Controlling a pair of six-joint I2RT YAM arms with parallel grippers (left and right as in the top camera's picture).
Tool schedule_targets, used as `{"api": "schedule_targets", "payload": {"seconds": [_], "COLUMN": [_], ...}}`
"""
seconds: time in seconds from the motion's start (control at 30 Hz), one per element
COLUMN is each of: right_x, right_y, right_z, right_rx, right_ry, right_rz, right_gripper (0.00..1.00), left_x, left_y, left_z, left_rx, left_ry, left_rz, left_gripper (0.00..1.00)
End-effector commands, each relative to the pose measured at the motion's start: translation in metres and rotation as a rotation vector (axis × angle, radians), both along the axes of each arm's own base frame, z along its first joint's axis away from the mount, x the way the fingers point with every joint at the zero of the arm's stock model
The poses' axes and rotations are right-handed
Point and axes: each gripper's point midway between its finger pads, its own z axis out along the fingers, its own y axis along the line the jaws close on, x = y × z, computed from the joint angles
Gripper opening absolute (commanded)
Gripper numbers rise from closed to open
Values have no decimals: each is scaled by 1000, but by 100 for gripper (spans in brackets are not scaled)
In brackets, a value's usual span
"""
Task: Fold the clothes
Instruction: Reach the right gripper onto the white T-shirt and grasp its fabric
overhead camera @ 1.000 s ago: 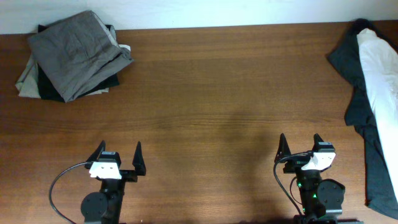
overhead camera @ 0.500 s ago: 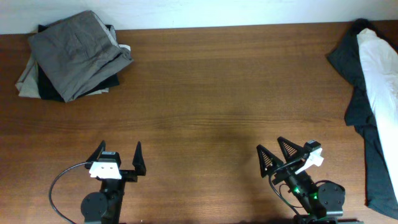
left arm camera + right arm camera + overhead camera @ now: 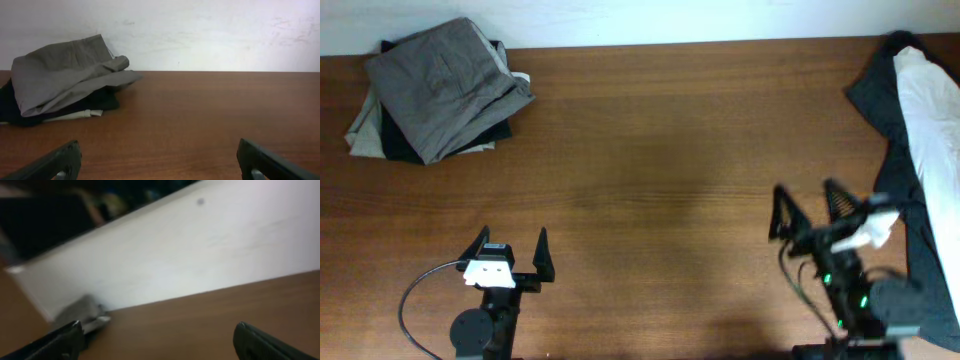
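Right tool (image 3: 807, 207) wide and empty, has just swung right toward the white T-shirt (image 3: 930, 110) draped over a dark garment (image 3: 882, 160) along the right edge of the counter (image 3: 650, 150): probably reaching for a first grab; left tool (image 3: 512, 248) wide, idle.

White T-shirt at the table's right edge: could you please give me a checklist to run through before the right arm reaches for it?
1. Right gripper open and empty: ok, jaws wide apart, nothing between them.
2. Left gripper open and empty: ok.
3. White T-shirt located: ok, bunched at the right edge, partly out of the overhead view.
4. T-shirt free of other cloth: not ok, it lies on a dark garment, so a pinch might catch both.
5. Bare table in the middle for spreading: ok.
6. Right wrist view on the shirt: not ok, blurred, no shirt in it.
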Motion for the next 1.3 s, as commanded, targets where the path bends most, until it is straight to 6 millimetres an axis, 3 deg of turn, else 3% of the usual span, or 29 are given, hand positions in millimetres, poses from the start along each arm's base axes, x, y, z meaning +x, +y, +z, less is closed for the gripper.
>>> {"api": "schedule_targets", "payload": {"seconds": [0.0,0.17,0.23,0.33,0.47,0.6,0.67,0.73,0.83,0.97,1.03,1.13,1.27], "right_x": [40,133,161,188,191,196,188,180,174,183,189,181,176], "right_y": [-46,-108,-143,-196,-242,-308,-334,-363,-400,-423,-429,-443,-451], "right_z": [33,57,54,39,6,-17,-43,-88,-115,-127,-151,-184,-210], "right_rx": [-158,-248,-234,-235,-205,-172,-139,-93,-47,-66,-62,-53,10], "right_ry": [121,481,629,797,906,882,935,1022,1027,982,1000,1056,1062], "right_rz": [-259,-393,-436,-481,-537,-576,-605,-629,-688,-708,-704,-734,-690], "right_gripper": [99,99,99,98,98,98,99,99,99,99,99,99,98], "left_x": [0,0,0,0,0,0,0,0,0,0,0,0,0], "left_y": [0,0,0,0,0,0,0,0,0,0,0,0,0], "left_z": [-2,-2,-2,-2,-2,-2,-2,-2,-2,-2,-2,-2,-2], "left_rx": [13,13,13,13,13,13,13,13,13,13,13,13,13], "left_ry": [-1,-1,-1,-1,-1,-1,-1,-1,-1,-1,-1,-1,-1], "left_rz": [4,4,4,4,4,4,4,4,4,4,4,4,4], "left_gripper": [99,99,99,99,99,99,99,99,99,99,99,99,99]}}
